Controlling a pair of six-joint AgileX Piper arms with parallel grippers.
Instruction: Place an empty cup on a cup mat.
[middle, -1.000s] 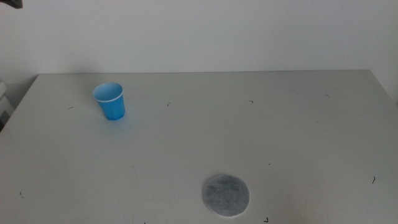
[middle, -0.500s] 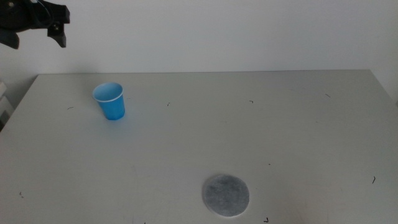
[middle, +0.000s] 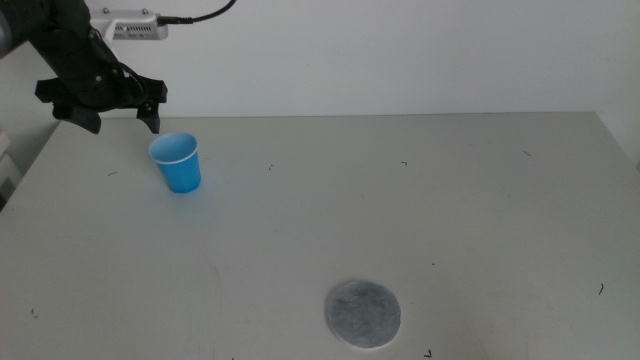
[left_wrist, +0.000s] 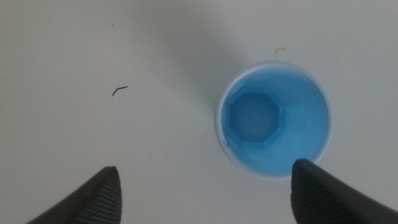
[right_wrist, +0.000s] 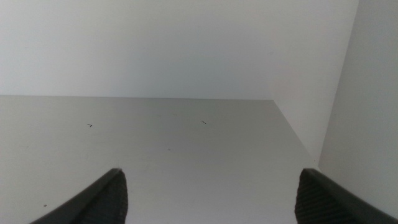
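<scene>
The blue cup (middle: 177, 163) stands upright on the far left of the table. The left wrist view looks straight down into the cup (left_wrist: 273, 119), and it is empty. My left gripper (middle: 122, 118) hovers open above the table just behind and left of the cup, not touching it. In the left wrist view the left gripper (left_wrist: 205, 169) has its jaws wide apart, with the cup close to one jaw. The grey round cup mat (middle: 363, 313) lies flat near the front edge, bare. My right gripper (right_wrist: 211, 177) is open and empty, out of the middle view.
The grey table (middle: 420, 210) has small dark marks on it. A white wall stands behind the table's far edge. The right wrist view shows a table corner and walls (right_wrist: 186, 50).
The left arm has come in from the top left and dropped down toward the cup. The cup and mat have not moved.
</scene>
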